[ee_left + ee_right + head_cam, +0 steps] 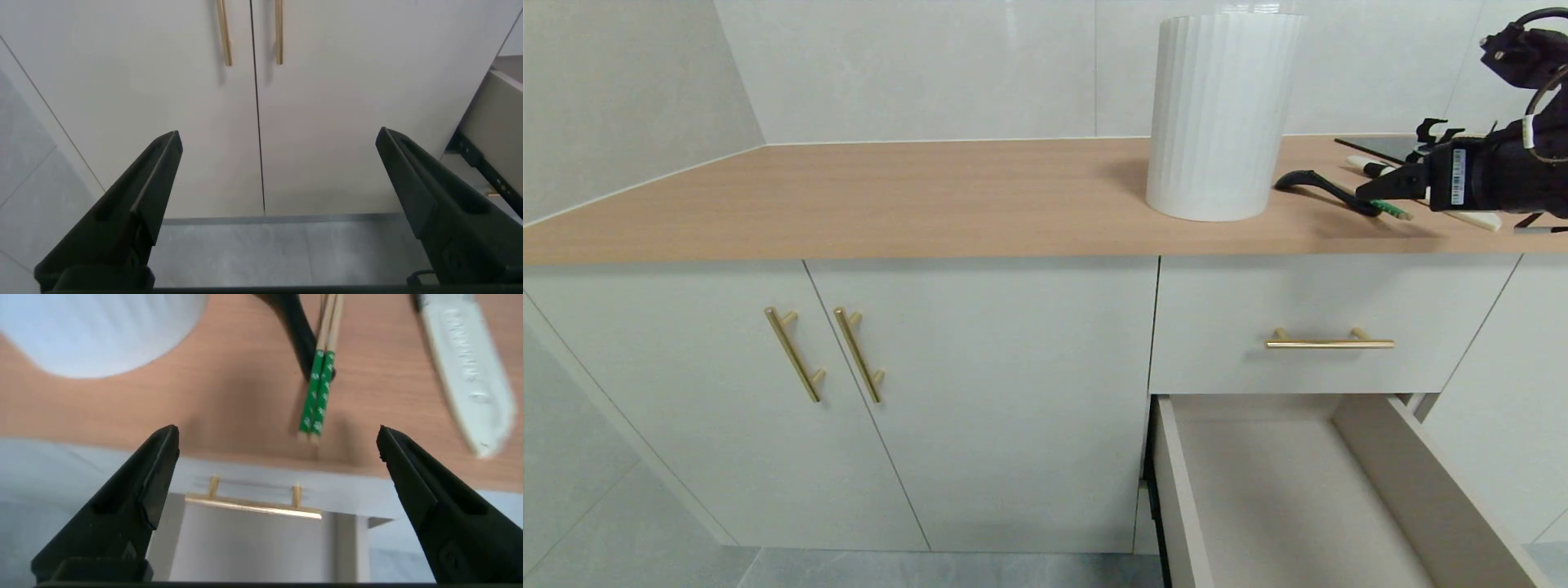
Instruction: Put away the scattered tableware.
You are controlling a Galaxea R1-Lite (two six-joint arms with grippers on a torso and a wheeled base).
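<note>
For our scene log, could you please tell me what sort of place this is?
Most likely a kitchen: a wooden countertop against a tiled wall, an open drawer below, and chopsticks lying on top.

One canister (1221, 114), two chopsticks (315, 400), one open drawer (1176, 490)

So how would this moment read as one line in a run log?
right gripper: open, over countertop by chopsticks | left gripper: open, facing cabinet doors | lower drawer: open | chopsticks: not yet grasped

Green-tipped chopsticks (317, 384), black ladle (1319, 186), white utensil (466, 367) — flat, close together on countertop (931, 196)
</note>
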